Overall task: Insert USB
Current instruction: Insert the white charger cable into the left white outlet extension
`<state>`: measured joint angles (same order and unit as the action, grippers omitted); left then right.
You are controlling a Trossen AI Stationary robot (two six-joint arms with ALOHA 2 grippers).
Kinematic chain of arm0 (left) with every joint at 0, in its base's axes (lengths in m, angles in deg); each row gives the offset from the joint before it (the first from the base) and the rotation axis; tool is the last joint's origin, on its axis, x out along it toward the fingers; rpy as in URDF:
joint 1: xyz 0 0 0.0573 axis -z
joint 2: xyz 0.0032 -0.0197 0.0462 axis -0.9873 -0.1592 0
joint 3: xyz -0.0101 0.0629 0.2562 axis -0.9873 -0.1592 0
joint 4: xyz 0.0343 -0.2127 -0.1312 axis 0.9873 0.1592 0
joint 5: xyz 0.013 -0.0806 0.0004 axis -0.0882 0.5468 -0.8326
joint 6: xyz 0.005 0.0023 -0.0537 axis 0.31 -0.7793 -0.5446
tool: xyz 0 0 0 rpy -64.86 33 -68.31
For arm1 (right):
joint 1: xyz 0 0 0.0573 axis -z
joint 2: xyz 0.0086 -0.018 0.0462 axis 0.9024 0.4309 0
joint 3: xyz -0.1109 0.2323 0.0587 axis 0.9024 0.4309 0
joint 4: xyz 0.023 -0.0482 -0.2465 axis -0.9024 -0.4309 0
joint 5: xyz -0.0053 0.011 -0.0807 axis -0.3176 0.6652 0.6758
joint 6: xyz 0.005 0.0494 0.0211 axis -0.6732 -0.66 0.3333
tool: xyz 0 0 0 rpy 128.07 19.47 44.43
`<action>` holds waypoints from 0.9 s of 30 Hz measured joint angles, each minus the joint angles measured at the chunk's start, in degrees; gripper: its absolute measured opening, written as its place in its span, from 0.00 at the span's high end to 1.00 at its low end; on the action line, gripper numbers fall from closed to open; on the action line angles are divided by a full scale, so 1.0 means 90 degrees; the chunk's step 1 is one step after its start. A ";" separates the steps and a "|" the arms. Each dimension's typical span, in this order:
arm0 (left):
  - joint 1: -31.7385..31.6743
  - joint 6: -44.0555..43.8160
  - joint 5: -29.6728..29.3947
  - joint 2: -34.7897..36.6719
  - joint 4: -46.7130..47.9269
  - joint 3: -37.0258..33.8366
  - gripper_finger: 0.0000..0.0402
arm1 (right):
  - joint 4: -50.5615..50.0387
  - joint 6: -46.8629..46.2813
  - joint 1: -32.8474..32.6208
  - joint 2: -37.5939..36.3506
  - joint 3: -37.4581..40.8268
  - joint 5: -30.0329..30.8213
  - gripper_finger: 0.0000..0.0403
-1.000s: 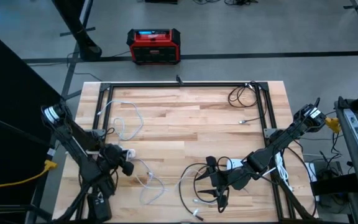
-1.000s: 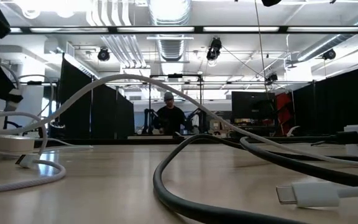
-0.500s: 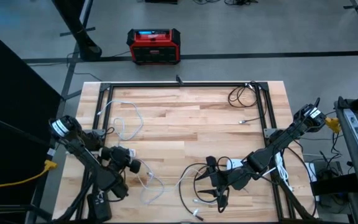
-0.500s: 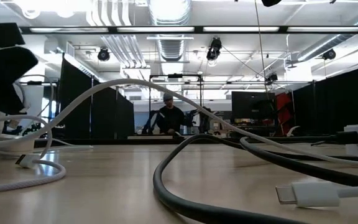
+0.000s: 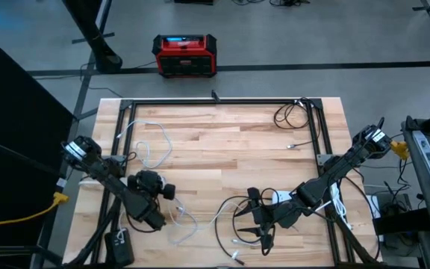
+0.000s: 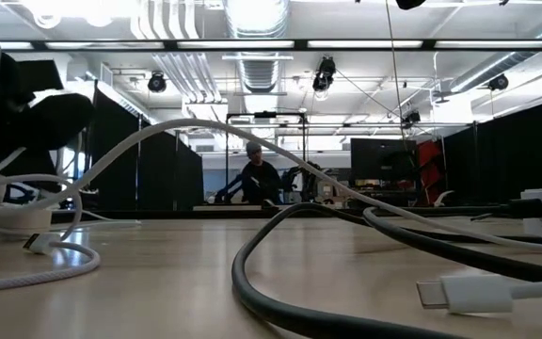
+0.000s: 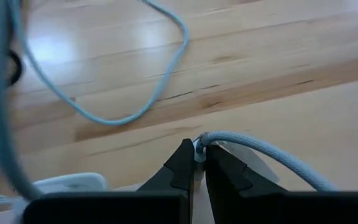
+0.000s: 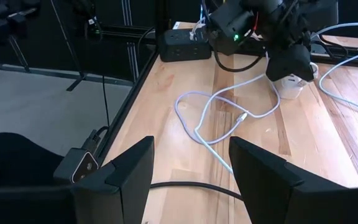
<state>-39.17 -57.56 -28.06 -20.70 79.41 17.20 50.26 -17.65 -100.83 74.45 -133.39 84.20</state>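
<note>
My left gripper [image 5: 167, 193] hovers low over the table's near left part, shut on the end of a white braided cable [image 7: 272, 157]. Right beside it stands a white charger block [image 8: 289, 86], also seen at the left wrist view's edge [image 7: 67, 183]. A thin white cable [image 8: 211, 118] lies looped on the wood, its plug [image 8: 243, 116] free. My right gripper [image 5: 256, 219] hangs open over the near middle, pointing toward the left arm, with nothing between its fingers [image 8: 138, 168]. My left gripper pinches the braided cable's end piece [image 7: 199, 147] between its two fingertips. The fingers slant down toward the table. The cable leaves the tips sideways and curves away [image 7: 303, 174], with the held end clear of the wood.
A thick black cable [image 6: 280, 282] loops over the near middle, and another white plug [image 6: 459, 294] lies by it. A black power strip [image 8: 185, 46] sits at the table's left edge. A black frame rail [image 5: 215, 101] borders the table. A person stands in the room beyond.
My left gripper has swung toward the table's right edge and sunk a little, rolling somewhat, still shut on the cable end. The white cable's arc in the low view has shifted slightly with it.
</note>
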 joint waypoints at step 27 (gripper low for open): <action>0.0451 0.0199 -0.3211 -0.0417 0.1182 0.2992 0.97 | 0.0771 0.1021 -0.0004 0.0252 0.0223 0.1290 0.52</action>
<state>-35.11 -55.76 -56.96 -24.45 90.05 44.13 57.20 -8.46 -100.87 76.71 -131.38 95.81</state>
